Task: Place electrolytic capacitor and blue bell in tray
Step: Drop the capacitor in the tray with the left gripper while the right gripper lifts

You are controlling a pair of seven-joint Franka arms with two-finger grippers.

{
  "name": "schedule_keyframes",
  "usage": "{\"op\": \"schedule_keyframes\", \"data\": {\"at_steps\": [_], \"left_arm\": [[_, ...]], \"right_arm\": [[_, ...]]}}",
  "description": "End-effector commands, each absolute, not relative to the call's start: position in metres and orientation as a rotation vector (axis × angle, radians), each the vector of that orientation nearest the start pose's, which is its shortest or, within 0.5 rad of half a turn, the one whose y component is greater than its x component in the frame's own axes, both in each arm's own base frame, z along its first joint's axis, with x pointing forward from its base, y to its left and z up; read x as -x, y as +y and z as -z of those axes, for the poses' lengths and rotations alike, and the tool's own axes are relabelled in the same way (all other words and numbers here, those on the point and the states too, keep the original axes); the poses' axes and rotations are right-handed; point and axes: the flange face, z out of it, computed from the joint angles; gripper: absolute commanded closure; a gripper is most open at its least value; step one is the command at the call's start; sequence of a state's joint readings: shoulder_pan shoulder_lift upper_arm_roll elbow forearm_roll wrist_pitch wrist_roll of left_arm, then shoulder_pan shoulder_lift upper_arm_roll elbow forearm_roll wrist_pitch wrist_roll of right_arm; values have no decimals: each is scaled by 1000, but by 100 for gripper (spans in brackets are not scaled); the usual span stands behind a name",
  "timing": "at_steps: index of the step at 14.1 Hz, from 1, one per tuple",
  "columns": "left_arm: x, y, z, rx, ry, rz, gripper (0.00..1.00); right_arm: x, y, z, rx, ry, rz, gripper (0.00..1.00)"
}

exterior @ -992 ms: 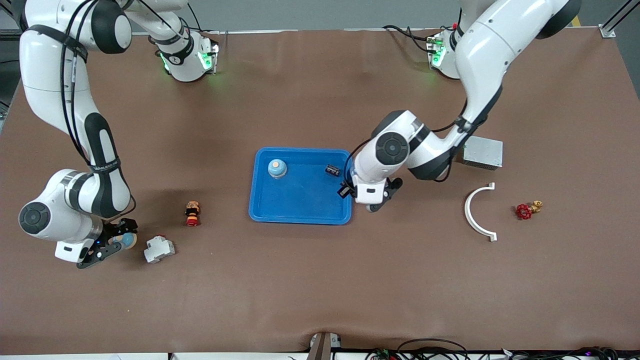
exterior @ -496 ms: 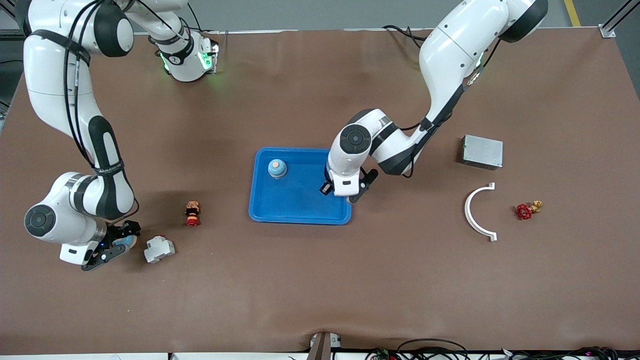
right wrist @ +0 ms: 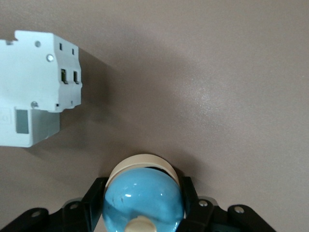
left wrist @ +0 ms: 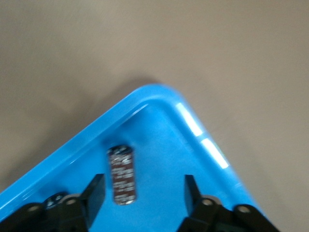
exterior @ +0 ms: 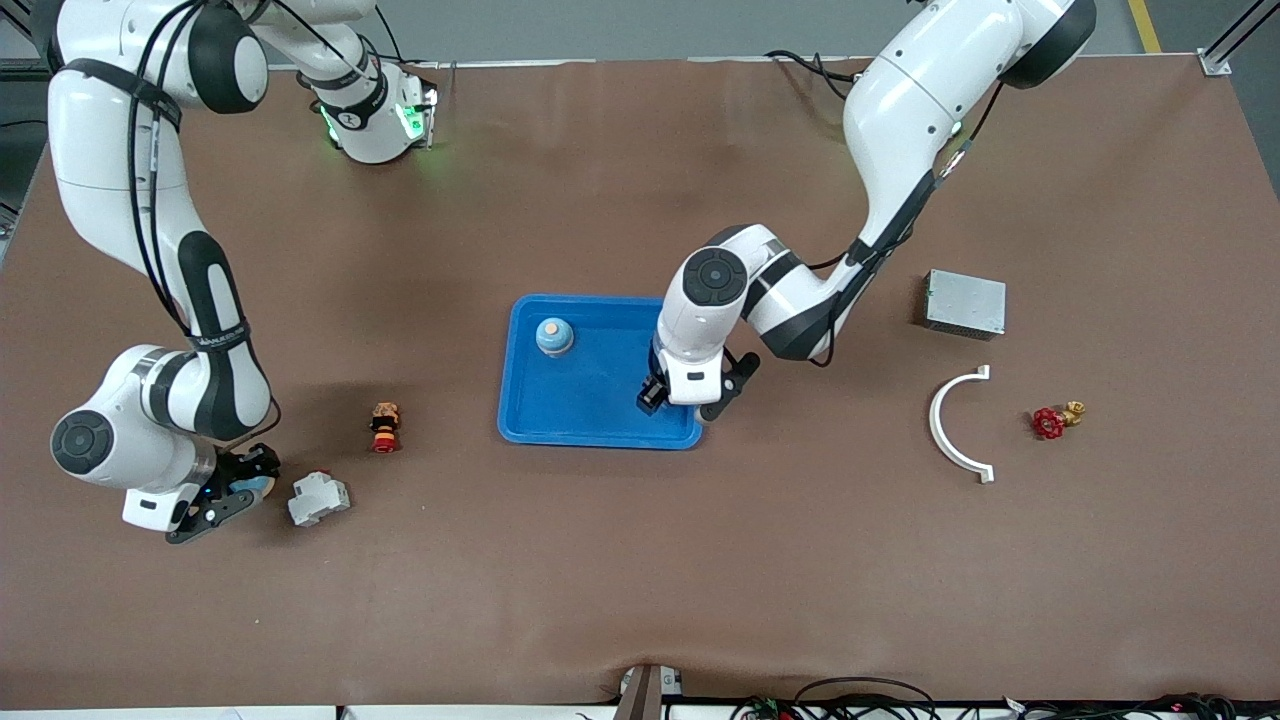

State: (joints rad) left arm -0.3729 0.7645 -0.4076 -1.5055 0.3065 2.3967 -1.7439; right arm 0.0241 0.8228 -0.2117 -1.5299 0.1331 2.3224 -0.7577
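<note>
Reaching steeply down, left gripper (left wrist: 142, 198) jaws wide over tray (exterior: 585, 425); right gripper (right wrist: 142, 203) clamps blue bell (right wrist: 143, 199).

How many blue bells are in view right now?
2. One blue bell stands in the tray; another sits between the right end effector's fingers beside the white circuit breaker.

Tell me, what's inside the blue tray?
The tray holds a small blue bell-like thing. The left wrist view shows a dark capacitor lying between the left gripper's open fingers. That arm covers one tray corner.
</note>
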Motion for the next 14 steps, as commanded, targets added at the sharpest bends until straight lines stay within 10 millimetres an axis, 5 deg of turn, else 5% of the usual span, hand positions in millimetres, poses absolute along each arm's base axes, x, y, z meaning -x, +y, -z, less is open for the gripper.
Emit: {"op": "schedule_keyframes", "data": {"at_steps": [1, 4, 8, 14], "left_arm": [[-582, -448, -303, 3052, -1401, 155, 0], [-607, -402, -354, 3130, -1045, 170, 0], [-626, -337, -424, 3138, -878, 210, 0], [-613, -276, -489, 3120, -738, 70, 0]], "right_arm": [[-702, -100, -195, 3035, -876, -35, 92], [-696, -82, -223, 2957, -818, -116, 91], [-688, -42, -255, 2955, -607, -240, 90], [-674, 51, -296, 3010, -325, -324, 91]]}}
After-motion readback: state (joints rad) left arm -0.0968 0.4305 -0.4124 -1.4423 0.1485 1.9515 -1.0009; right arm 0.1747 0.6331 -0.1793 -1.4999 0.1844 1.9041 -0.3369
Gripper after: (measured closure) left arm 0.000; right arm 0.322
